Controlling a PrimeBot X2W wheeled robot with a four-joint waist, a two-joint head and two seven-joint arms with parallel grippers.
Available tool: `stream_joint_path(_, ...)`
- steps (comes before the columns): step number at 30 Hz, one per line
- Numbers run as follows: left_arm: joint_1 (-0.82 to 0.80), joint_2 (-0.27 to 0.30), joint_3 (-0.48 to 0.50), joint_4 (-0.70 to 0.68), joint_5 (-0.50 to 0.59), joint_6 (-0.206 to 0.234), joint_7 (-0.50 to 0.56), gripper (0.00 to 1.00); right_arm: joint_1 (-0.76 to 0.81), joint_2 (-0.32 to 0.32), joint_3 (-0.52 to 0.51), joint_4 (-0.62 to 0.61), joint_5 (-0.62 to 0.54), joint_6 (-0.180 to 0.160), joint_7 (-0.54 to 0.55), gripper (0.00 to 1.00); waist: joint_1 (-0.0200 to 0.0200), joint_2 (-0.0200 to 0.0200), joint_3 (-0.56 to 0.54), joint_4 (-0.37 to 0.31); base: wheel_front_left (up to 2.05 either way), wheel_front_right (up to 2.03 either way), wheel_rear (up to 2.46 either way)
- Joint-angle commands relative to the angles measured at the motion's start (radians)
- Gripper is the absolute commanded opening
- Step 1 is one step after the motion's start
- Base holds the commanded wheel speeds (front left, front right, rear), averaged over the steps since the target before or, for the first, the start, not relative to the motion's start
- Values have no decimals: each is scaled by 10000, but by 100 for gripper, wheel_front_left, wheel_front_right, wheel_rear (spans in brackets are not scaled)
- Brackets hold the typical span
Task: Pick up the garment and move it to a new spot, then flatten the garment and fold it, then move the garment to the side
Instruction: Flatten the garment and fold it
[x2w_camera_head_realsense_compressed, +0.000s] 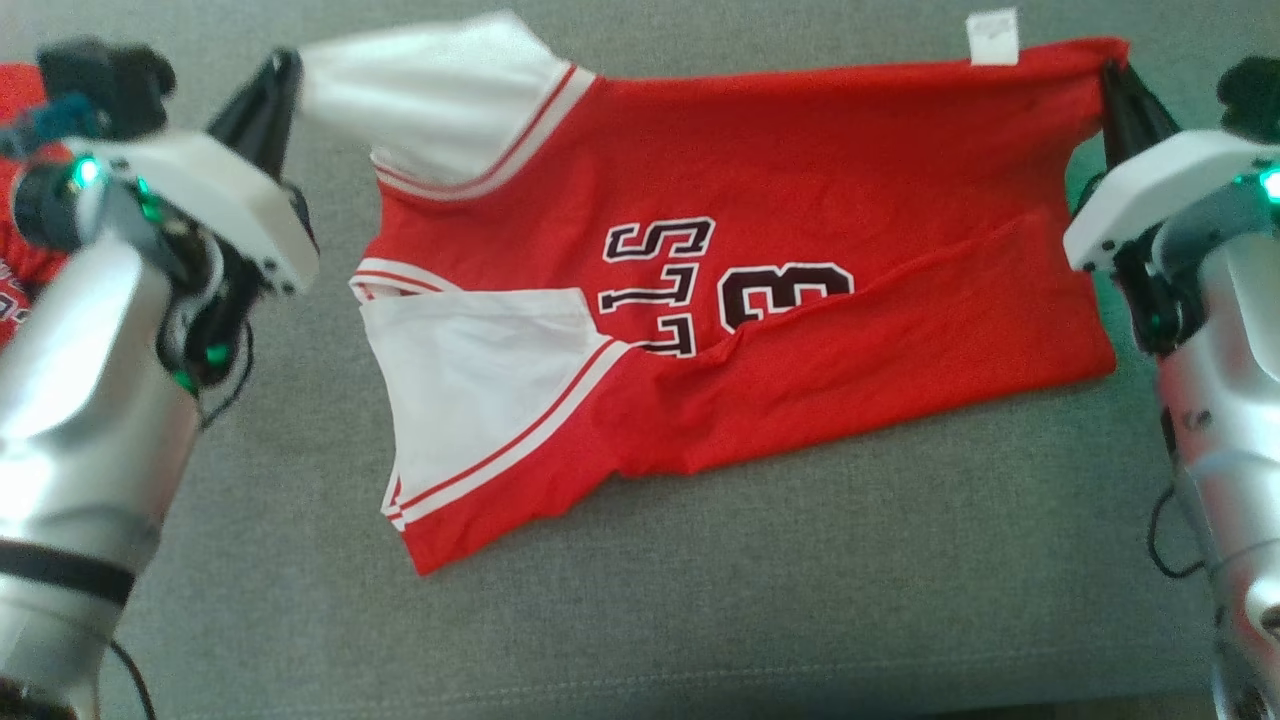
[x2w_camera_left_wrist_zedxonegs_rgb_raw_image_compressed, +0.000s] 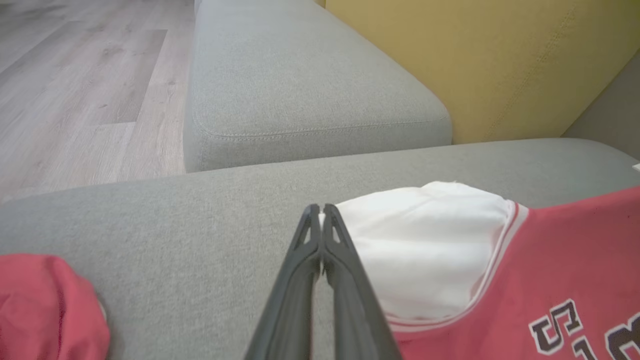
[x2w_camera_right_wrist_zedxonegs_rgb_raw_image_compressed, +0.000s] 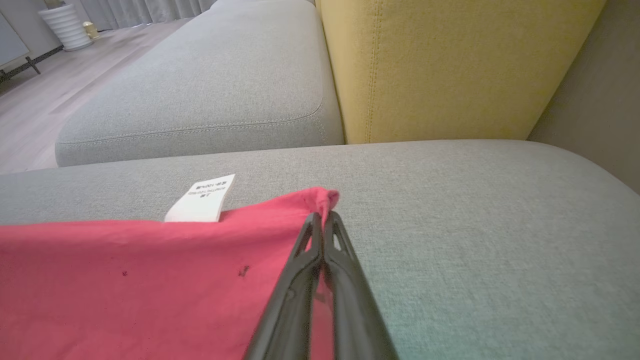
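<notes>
Head view has the red garment (x2w_camera_head_realsense_compressed: 800, 300) lying across the grey seat cushion (x2w_camera_head_realsense_compressed: 800, 600), its white sleeves to the left and its hem to the right, with its far edge drawn out between the two grippers. The left gripper (x2w_camera_head_realsense_compressed: 283, 68) sits at the far left, at the tip of the far white sleeve (x2w_camera_head_realsense_compressed: 440, 90). The right gripper (x2w_camera_head_realsense_compressed: 1112, 75) is at the far right corner of the hem. The near sleeve (x2w_camera_head_realsense_compressed: 470, 390) lies flat on the cushion, and a crease runs across the red body below the dark lettering (x2w_camera_head_realsense_compressed: 720, 285). A white label (x2w_camera_head_realsense_compressed: 992, 37) sticks out past the far edge, near the right corner.

In the left wrist view, the left gripper's fingers (x2w_camera_left_wrist_zedxonegs_rgb_raw_image_compressed: 345, 280) are pressed together with no gap between them. Their tips meet the sleeve's edge and seem to pinch a sliver of white cloth, though the grip itself is hard to make out. Another red cloth (x2w_camera_left_wrist_zedxonegs_rgb_raw_image_compressed: 50, 305) lies on the cushion to the near left, well apart from the garment.

In the right wrist view, the right gripper's fingers (x2w_camera_right_wrist_zedxonegs_rgb_raw_image_compressed: 300, 290) are likewise pressed tight, with the red hem corner bunched up at their tips and caught between them. A yellow backrest (x2w_camera_right_wrist_zedxonegs_rgb_raw_image_compressed: 450, 65) stands beyond the cushion.
</notes>
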Motion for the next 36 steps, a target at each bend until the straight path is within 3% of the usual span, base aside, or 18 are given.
stream_joint_path(1, -56, 565, 349, -257, 46, -13, -117, 0, 122, -184, 209, -248, 220, 33, -151, 0, 0, 0, -161, 31, 0, 0, 0)
stream_joint_path(6, 714, 961, 199, -907, 57, 7, -51, 0, 729, -523, 853, -385, 942, 33, -5, 0, 0, 0, -638, 80, 0, 0, 0)
stream_joint_path(12, 2111, 1597, -70, -2505, -108, 267, 651, 0, 1688, -1237, 1889, -923, 1953, 33, 997, 0, 0, 0, -1272, 250, 0, 0, 0)
stream_joint_path(21, 4525, 2754, -592, -5499, -451, 1206, 2142, 0, 3073, -2588, 3019, -2222, 3442, 33, 3036, 0, 0, 0, -2094, 523, 0, 0, 0)
stream_joint_path(27, 5350, 2971, -876, -6233, -622, 1512, 2577, 0, 3544, -3015, 3339, -2727, 3733, 33, 3798, 0, 0, 0, -2299, 570, 0, 0, 0)
stream_joint_path(33, 5625, 2738, -1301, -6120, -435, 1581, 2636, 0, 3835, -3289, 3618, -2924, 3687, 33, 4443, 0, 0, 0, -2349, 543, 0, 0, 0)
stream_joint_path(34, 5642, 2678, -1357, -6051, -430, 1558, 2632, 15, 3849, -3317, 3594, -2898, 3596, 33, 4469, 27, 0, 0, -2356, 527, 0, 0, 0)
stream_joint_path(35, 5654, 2621, -1391, -5967, -426, 1552, 2606, 67, 3868, -3320, 3563, -2869, 3513, 33, 4498, 100, 0, 0, -2367, 512, 0, 0, 0)
stream_joint_path(36, 5656, 2578, -1409, -5866, -391, 1571, 2554, 100, 3884, -3298, 3517, -2866, 3466, 33, 4494, 100, 0, 0, -2383, 496, 0, 0, 0)
